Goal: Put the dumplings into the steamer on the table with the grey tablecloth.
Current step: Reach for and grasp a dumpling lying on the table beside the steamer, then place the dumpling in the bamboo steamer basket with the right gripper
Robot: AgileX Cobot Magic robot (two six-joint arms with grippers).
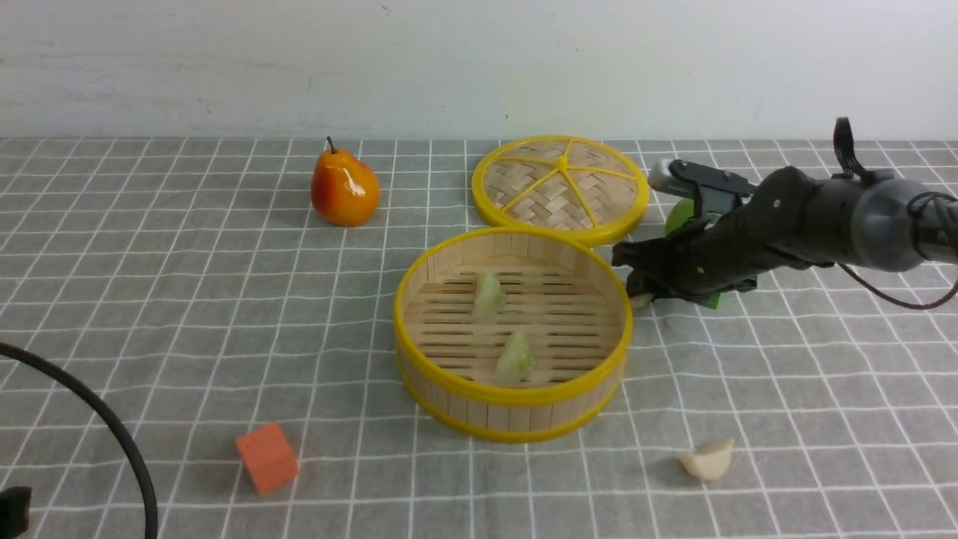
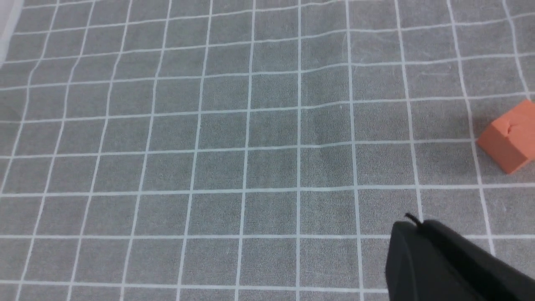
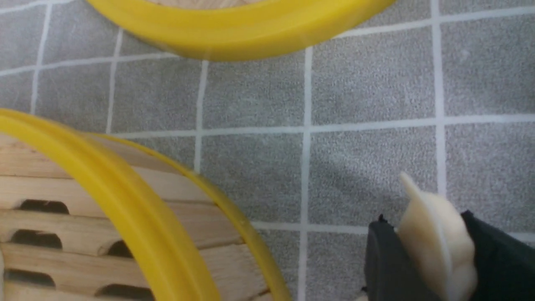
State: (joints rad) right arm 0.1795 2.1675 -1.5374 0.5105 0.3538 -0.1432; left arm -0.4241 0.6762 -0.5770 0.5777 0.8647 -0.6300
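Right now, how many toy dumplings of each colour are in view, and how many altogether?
Pale green crescent toy dumplings: 2
Cream-white crescent toy dumplings: 2
Total: 4

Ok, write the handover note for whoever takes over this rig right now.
Left gripper: shut, nothing seen in it, over bare grey tablecloth.
Right gripper: shut on a cream-white dumpling, low beside the steamer, just outside its right wall.
Done: two pale green dumplings lie in the steamer.
Left: drop in the held one, then fetch the other cream-white dumpling from the cloth, front-right of the steamer.
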